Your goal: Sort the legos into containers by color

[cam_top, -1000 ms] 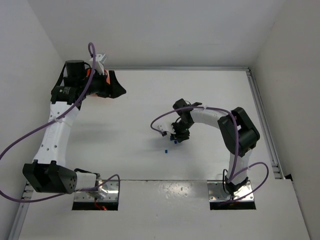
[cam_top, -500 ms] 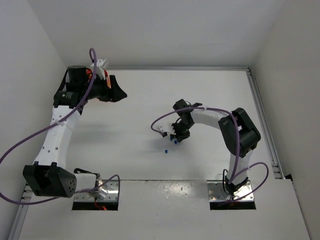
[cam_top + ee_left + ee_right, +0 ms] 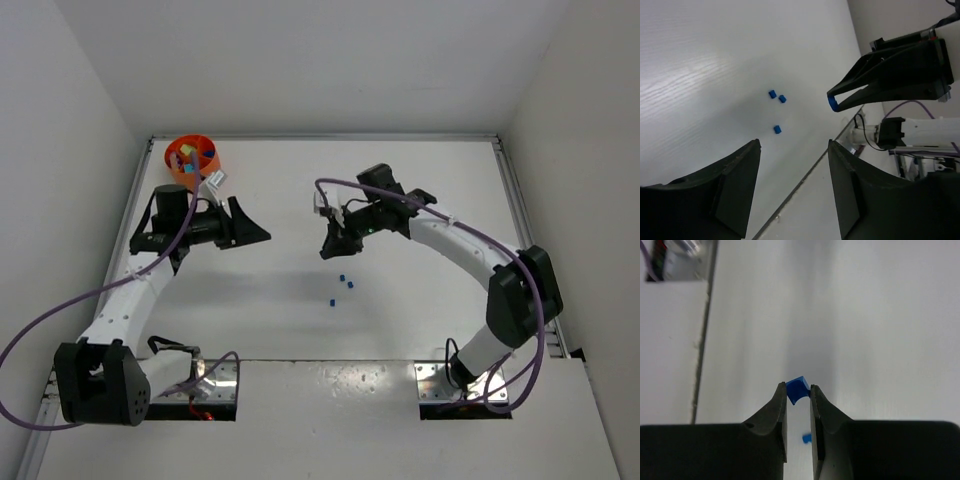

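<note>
Blue lego (image 3: 796, 389) sits clamped in the right pincer (image 3: 797, 388), clear of the tabletop (image 3: 880, 340) for carrying to the bowl (image 3: 167, 158); left pincer (image 3: 794, 144) gapes empty.

Pinched blue lego (image 3: 796, 389), part-filled orange bowl (image 3: 183, 177)

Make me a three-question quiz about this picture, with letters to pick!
1. Where is the orange bowl? A) far left corner of the table B) middle C) near right corner
2. How many loose blue legos lie on the table? A) one B) three C) six
3. What are the right arm's fingers doing? A) spread wide, empty B) gripping the bowl C) pinching a blue piece
Answers: 1 A, it sits beside the far left walls. 2 B, the top view shows three. 3 C, the piece shows between them.
</note>
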Robot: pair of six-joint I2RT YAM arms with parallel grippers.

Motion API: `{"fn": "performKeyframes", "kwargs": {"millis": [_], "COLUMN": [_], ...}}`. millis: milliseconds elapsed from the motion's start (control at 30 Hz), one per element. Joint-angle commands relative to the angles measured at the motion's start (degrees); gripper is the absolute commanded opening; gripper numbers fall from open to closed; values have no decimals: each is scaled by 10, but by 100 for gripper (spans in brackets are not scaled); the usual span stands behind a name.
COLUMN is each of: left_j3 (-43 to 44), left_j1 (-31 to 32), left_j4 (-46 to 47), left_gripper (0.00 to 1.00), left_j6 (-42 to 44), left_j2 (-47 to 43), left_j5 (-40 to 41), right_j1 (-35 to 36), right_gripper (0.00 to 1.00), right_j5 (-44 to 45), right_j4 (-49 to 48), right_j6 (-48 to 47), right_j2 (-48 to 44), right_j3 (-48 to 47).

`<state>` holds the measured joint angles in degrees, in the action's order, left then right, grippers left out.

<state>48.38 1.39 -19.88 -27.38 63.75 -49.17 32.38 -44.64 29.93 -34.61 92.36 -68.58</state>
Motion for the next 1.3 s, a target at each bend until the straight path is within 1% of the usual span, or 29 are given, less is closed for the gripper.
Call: {"fn": "performKeyframes", "kwargs": {"millis": [0,33,67,100,133,167,233,267,400,567,833,867,1000,1267], "left_j3": [-19,-24,-29,-29,-29,-24,-24,-19,-19,-19,-14,-14,-14,-2], "left_j1": [-5,-5,-5,-5,-5,-5,0,0,6,25,36,36,41,47], "left_j4": [120,135,160,168,175,180,187,194,208,215,220,220,225,230], "left_gripper": [62,62,62,62,62,62,62,62,62,57,57,58,62,62], "left_j6": [-89,-106,-134,-146,-166,-176,-199,-228,-279,-297,-321,-321,-327,-337], "left_j2": [-10,-10,-2,-2,6,15,25,37,55,60,66,66,66,71], "left_j5": [-93,-102,-111,-125,-131,-136,-146,-155,-167,-154,-138,-138,-138,-132], "right_j1": [-5,-5,-5,-5,-5,-5,-5,-5,1,6,6,6,11,17], "right_gripper": [0,0,0,0,0,0,0,0,0,0,0,0,0,0], "right_j5": [-125,-154,-169,-181,-200,-207,-212,-212,-217,-212,-212,-212,-201,-184], "right_j4": [-79,-97,-155,-187,-248,-280,-339,-382,-432,-440,-435,-435,-404,-334], "right_j6": [160,190,226,301,338,406,462,500,547,554,548,548,515,454], "right_j2": [7,12,20,20,35,41,47,52,63,69,69,69,69,74], "right_j3": [-34,-39,-39,-39,-39,-39,-39,-39,-39,-59,-64,-64,-69,-95]}}
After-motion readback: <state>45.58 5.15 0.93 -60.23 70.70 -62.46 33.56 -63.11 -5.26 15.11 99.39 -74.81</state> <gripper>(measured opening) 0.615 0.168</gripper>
